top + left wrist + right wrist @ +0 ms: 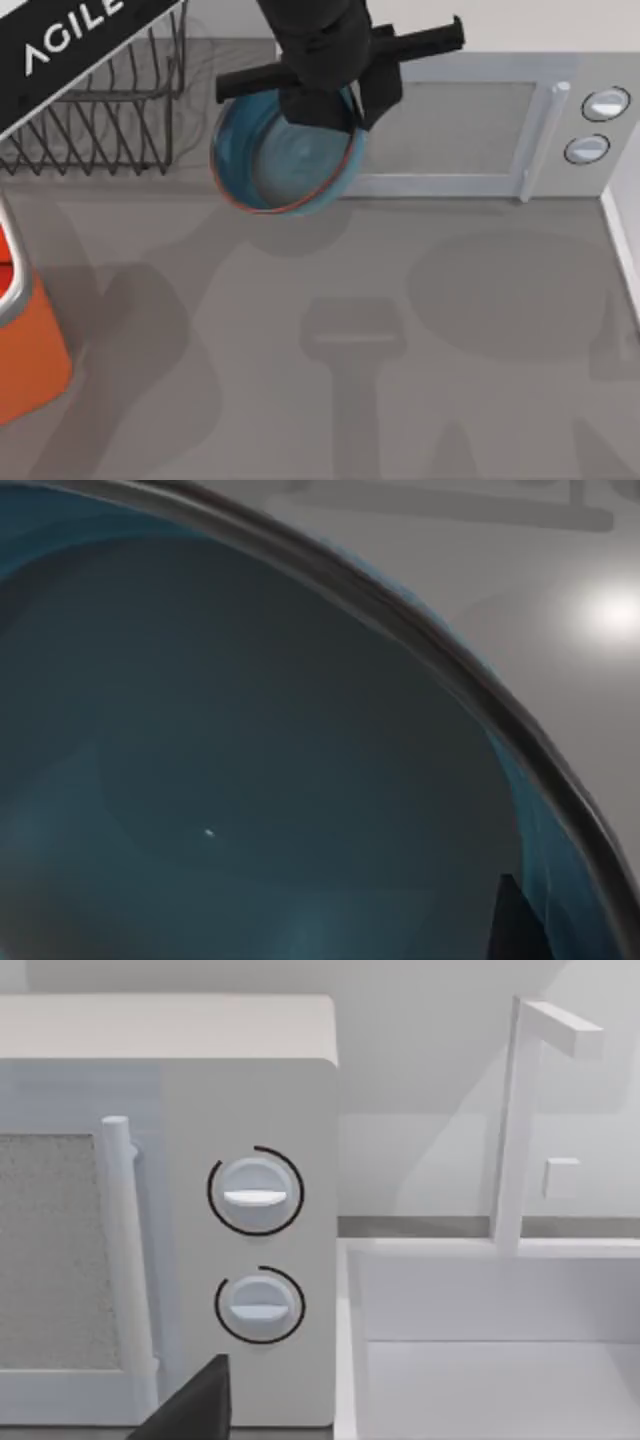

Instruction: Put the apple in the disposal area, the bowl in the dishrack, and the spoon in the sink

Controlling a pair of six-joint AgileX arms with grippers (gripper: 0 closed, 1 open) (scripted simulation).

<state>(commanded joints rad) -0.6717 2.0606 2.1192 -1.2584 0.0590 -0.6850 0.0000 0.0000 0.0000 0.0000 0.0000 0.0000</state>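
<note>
The teal-blue bowl (270, 160) with its reddish-brown rim hangs tilted above the table, just right of the black wire dishrack (110, 120). My left gripper (335, 105) is shut on the bowl's far right rim. The left wrist view looks into the bowl's glossy inside (250, 780), with one dark fingertip (515, 925) at its wall. The orange disposal area (25, 350) stands at the table's left edge. The white sink (500, 1360) lies beside the microwave. A black finger (195, 1405) of my right gripper shows low in the right wrist view. The apple and the spoon are out of view.
A white microwave (470, 130) with two round knobs (255, 1192) stands at the back right, close behind the bowl. A white tap (520, 1120) rises over the sink. Bare grey tabletop (350, 350) spreads across the middle and front.
</note>
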